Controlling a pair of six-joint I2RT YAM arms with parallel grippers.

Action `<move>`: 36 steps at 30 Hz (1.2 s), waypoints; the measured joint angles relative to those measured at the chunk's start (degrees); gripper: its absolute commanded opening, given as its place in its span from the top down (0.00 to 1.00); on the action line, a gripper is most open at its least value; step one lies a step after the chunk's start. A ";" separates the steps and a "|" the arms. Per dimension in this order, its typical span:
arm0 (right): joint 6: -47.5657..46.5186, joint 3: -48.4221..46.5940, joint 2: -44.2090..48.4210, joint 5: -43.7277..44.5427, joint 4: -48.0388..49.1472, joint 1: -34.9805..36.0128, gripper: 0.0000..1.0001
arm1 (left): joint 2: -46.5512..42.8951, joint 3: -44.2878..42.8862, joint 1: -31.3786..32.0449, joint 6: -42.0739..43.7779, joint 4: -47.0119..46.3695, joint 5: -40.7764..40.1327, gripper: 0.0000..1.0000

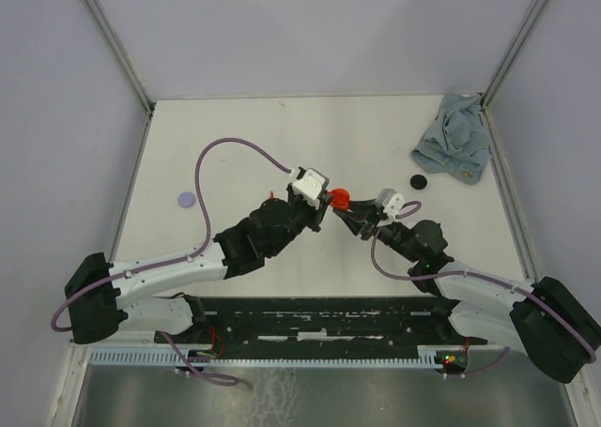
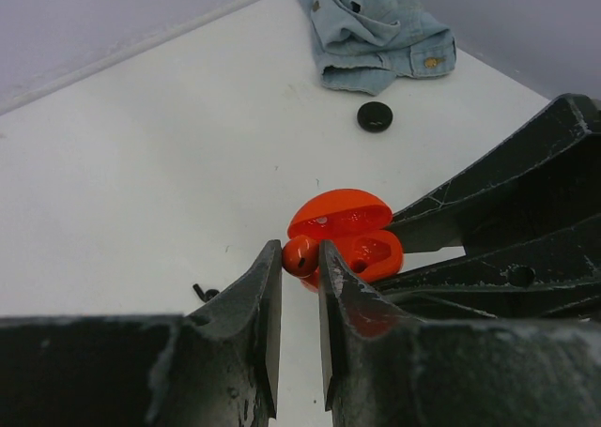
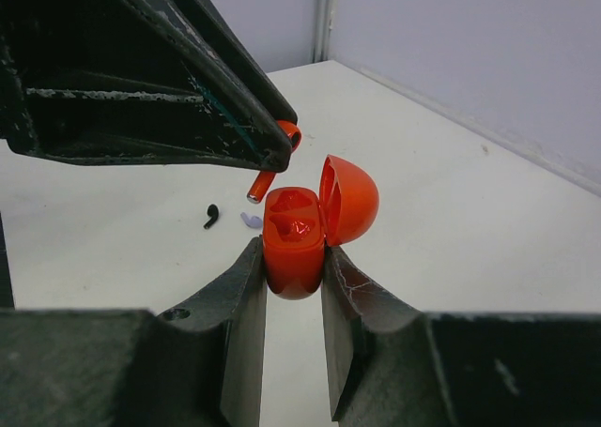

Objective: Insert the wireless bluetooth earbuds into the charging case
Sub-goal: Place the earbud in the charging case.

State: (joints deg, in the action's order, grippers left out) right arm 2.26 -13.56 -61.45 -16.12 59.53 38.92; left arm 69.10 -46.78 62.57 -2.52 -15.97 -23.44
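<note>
A white worktop sits inside pale grey walls with metal posts at the back corners. Well to the left of the case lies a lilac disc. The left gripper is pinched closed on a red earbud, which it holds just beside the case's open base and not seated in it. The red case is mid-worktop with its lid tipped up, lifted off the surface and clamped by its base in the right gripper. A black earbud and a lilac earbud lie on the worktop near the case, on the left gripper's side. The two grippers crowd the case from either side. Right of the case rests a black disc, and beyond it a crumpled blue cloth in the far corner.
</note>
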 measured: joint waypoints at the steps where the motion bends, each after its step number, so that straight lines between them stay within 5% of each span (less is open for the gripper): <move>1: 0.04 0.00 0.13 -0.24 0.00 0.00 0.95 | -0.11 0.31 0.09 0.50 -0.76 0.42 0.81; 36: 1.99 0.33 1.86 -1.97 -0.04 0.11 0.95 | -0.26 3.10 2.38 10.05 -6.93 2.58 0.78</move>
State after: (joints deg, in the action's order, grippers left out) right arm 4.25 -13.23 -59.59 -18.09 59.48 39.03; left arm 68.84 -43.68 64.95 7.53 -22.90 -20.86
